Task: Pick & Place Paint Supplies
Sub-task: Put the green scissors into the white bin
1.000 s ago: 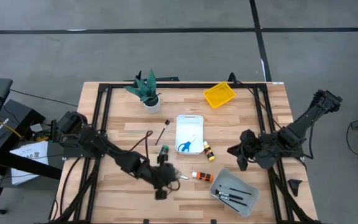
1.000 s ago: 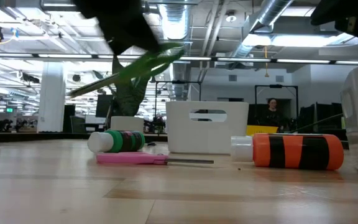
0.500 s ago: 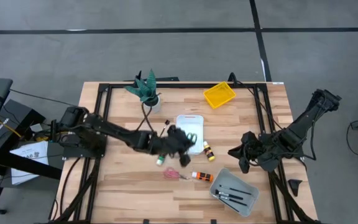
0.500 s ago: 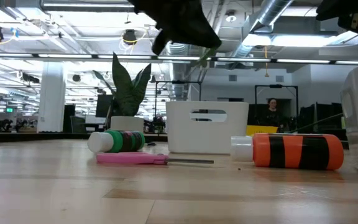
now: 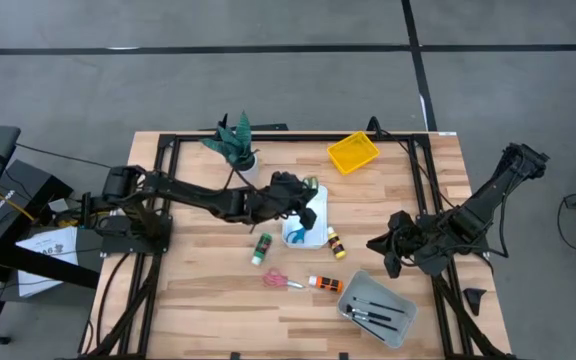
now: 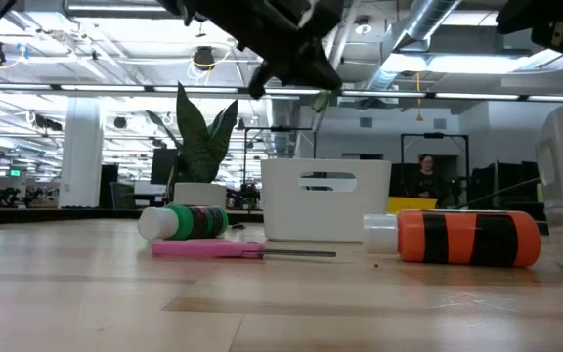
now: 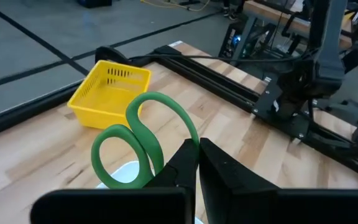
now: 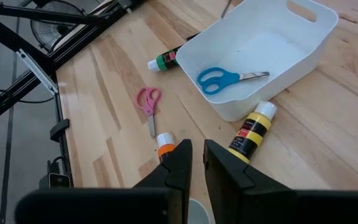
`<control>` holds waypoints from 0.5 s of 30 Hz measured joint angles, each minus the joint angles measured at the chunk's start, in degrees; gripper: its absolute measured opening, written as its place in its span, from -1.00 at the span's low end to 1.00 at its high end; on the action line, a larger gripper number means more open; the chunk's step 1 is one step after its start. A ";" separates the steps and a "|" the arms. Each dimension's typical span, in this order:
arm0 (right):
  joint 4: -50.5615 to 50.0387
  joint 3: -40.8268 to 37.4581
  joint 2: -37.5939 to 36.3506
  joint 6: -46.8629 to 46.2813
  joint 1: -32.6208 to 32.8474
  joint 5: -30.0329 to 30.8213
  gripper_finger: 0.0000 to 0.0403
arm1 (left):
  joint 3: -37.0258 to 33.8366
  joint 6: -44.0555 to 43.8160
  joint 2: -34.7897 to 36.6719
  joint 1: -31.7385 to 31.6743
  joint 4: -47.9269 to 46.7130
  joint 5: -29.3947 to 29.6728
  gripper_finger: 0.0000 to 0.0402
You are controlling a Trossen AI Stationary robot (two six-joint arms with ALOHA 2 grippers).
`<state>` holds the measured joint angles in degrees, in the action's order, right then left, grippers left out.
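Setting: large open-plan robotics lab or industrial hall. Wood-slat table (image 5: 198, 300) on a black metal frame (image 5: 168, 140), grey concrete floor (image 5: 268, 80) with dark tape lines. Exposed ceiling ducts (image 6: 438, 29) at 1 o'clock, strip lighting (image 6: 115, 12), a person (image 6: 426, 178) at distant workstations.

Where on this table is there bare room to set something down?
Bare wood lies between the plant and yellow tray, and along the front edge left of the pink scissors. It is crowded around the white tray, with bottles and the left gripper holding green scissors.
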<state>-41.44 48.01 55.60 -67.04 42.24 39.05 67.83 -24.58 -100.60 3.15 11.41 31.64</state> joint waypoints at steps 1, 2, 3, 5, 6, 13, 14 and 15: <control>-0.06 0.01 0.00 0.00 -0.04 0.00 -0.81 | 0.00 -0.47 -0.93 0.23 1.08 0.00 -1.00; -0.11 0.01 0.02 0.00 -0.12 0.00 -0.81 | 0.00 -1.01 -1.98 0.38 1.98 0.04 -1.00; -0.09 0.00 0.00 -0.03 -0.32 0.00 -0.81 | -0.02 -1.22 -3.07 0.56 2.86 0.02 -1.00; -0.12 0.00 0.01 -0.32 -0.45 0.00 -0.81 | -0.04 -1.28 -5.24 1.09 4.31 0.06 -1.00; -0.12 0.00 0.01 -0.41 -0.48 0.00 -0.81 | -0.05 -1.44 -6.02 1.21 4.39 0.33 -1.00; -0.10 0.00 0.01 -0.99 -0.48 -0.02 -0.81 | -0.11 -3.96 -7.93 1.54 2.69 1.40 -1.00; -0.09 0.00 0.02 -0.99 -0.48 0.00 -0.81 | -0.11 -4.01 -7.95 1.51 2.10 1.40 -1.00; -0.09 0.00 0.02 -0.97 -0.48 0.00 -0.81 | -0.10 -4.06 -7.94 1.52 1.38 1.41 -1.00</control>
<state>-41.54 48.01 55.61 -68.01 41.76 39.04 67.74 -28.64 -108.54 4.67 12.80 33.05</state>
